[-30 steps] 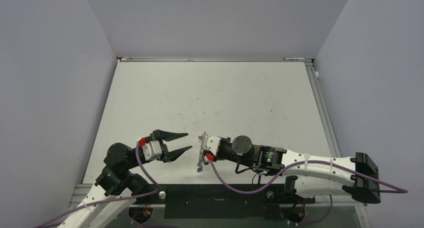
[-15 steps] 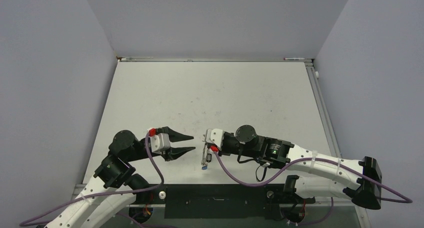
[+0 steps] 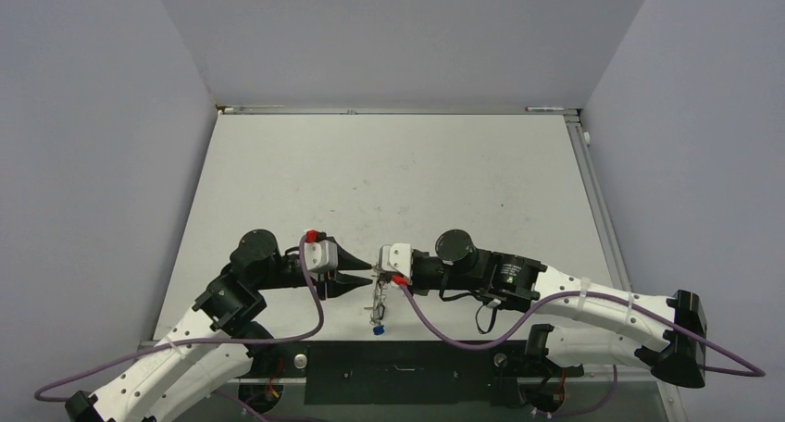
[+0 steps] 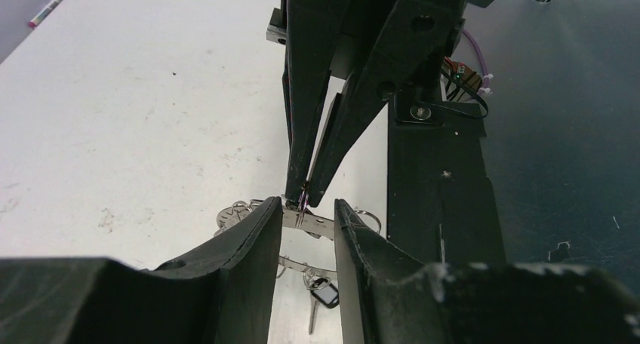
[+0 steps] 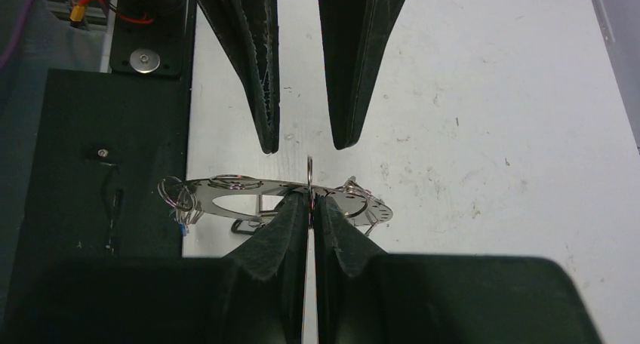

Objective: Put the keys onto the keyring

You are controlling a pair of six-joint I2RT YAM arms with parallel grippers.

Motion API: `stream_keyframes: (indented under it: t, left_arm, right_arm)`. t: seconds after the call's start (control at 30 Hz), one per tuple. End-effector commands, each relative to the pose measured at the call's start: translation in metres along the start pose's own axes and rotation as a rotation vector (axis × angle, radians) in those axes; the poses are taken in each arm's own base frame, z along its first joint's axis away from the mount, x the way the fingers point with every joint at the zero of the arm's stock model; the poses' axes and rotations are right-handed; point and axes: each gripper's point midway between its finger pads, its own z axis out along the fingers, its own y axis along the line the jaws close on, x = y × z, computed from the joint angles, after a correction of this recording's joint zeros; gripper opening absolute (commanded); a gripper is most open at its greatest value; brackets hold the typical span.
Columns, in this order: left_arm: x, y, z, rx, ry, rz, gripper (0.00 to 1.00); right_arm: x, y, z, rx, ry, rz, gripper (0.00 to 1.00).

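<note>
Silvery keyring (image 5: 275,189) sits low-centre in my top view, held flat above the surface (image 3: 389,172). My right gripper (image 5: 310,201) has its jaws pinched tight on the rim. My left gripper (image 4: 306,208) faces it, jaws partly apart, either side of the rim; contact I cannot tell. Keys (image 3: 375,325) hang beneath, one black-tagged.
</note>
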Motion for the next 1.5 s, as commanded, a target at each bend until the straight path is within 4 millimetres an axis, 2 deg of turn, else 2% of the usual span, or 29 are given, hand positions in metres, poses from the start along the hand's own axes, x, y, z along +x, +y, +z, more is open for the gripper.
stream_keyframes:
  t: [0.0,0.73,0.93,1.07,1.23,1.27,1.4,1.43,1.47]
  left_arm:
    - [-0.010,-0.004,0.002,0.014,-0.042,0.012,0.28]
    - [0.002,-0.007,0.010,0.028,-0.015,-0.034,0.19]
    - [0.004,-0.008,0.011,0.036,-0.009,-0.034,0.12]
    - [0.002,-0.008,0.010,0.040,-0.007,-0.024,0.00]
    - [-0.008,-0.011,0.007,0.042,-0.038,-0.026,0.00]
    - [-0.010,-0.010,0.006,0.039,-0.045,-0.027,0.00]
    - [-0.021,-0.007,0.003,0.027,-0.098,-0.006,0.00]
    - [-0.024,-0.006,0.002,0.023,-0.110,0.004,0.00]
    - [-0.026,-0.006,0.000,0.020,-0.118,-0.014,0.00]
  right_arm:
    - [-0.045,-0.005,-0.007,-0.018,-0.129,-0.018,0.05]
    - [-0.051,0.001,-0.007,-0.052,-0.155,-0.024,0.05]
    - [-0.053,0.002,-0.007,-0.059,-0.161,-0.027,0.05]
    - [-0.053,0.004,-0.006,-0.071,-0.161,-0.025,0.05]
    - [-0.053,0.002,-0.006,-0.059,-0.167,-0.016,0.05]
    - [-0.052,0.002,-0.007,-0.053,-0.168,-0.013,0.08]
    - [-0.053,-0.007,-0.012,0.008,-0.184,-0.001,0.45]
    - [-0.055,-0.011,-0.015,0.036,-0.196,0.002,0.52]
    - [-0.060,-0.015,-0.022,0.069,-0.224,-0.001,0.55]
